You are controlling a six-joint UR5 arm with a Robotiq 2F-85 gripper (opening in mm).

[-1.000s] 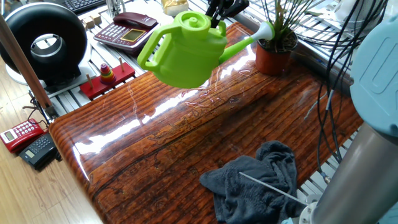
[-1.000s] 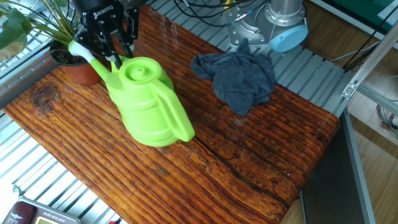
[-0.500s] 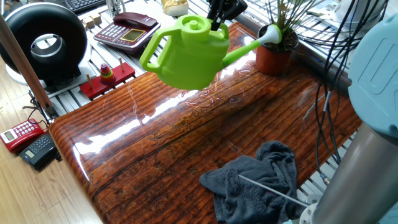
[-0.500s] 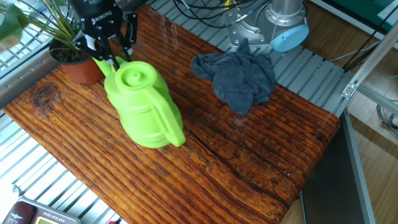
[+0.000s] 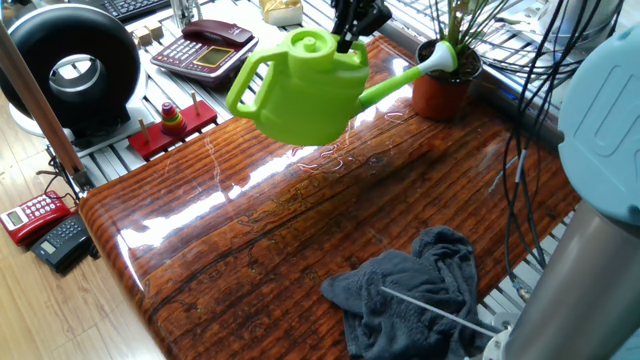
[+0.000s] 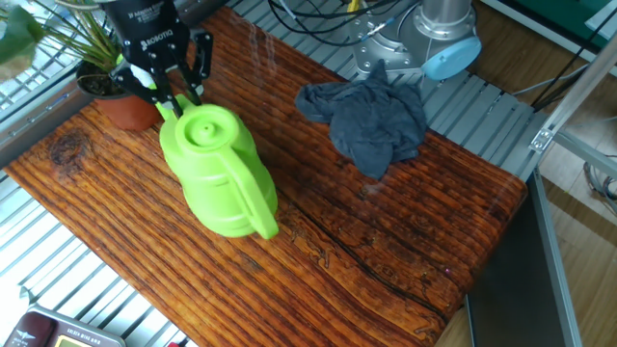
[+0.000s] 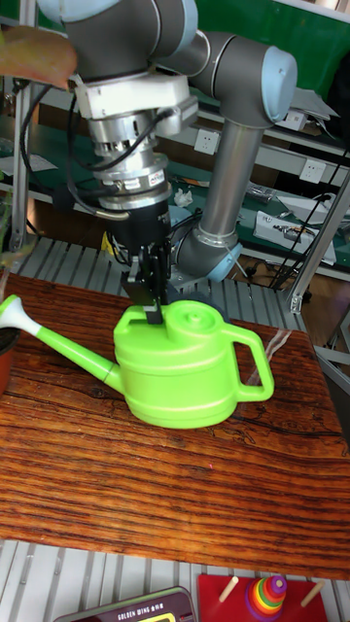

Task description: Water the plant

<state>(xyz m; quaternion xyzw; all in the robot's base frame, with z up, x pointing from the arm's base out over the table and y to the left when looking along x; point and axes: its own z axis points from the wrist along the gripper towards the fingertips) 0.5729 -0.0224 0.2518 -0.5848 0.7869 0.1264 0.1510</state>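
Observation:
A lime-green watering can [image 5: 300,92] [image 6: 217,173] [image 7: 185,374] hangs just above the striped wooden table [image 5: 260,240], nearly level. My gripper [image 5: 348,32] [image 6: 170,85] [image 7: 151,303] comes down from above and is shut on the can's top rim beside the lid. The long spout ends in a white tip [image 5: 442,57] [image 7: 10,311] that sits over the rim of the plant [image 5: 442,90] [image 6: 116,101]. The plant has thin green leaves in a terracotta pot and stands at the table's far corner. In the tall fixed view only a sliver of the pot shows at the left edge.
A crumpled grey cloth [image 5: 410,295] [image 6: 371,120] lies near the robot base [image 6: 424,43]. Off the table are a red phone [image 5: 205,50], a black round device [image 5: 70,65], a red peg toy [image 5: 172,125] and hanging cables [image 5: 525,120].
The can has come down a little, with the white spout tip still over the pot. The gripper has kept its hold throughout.

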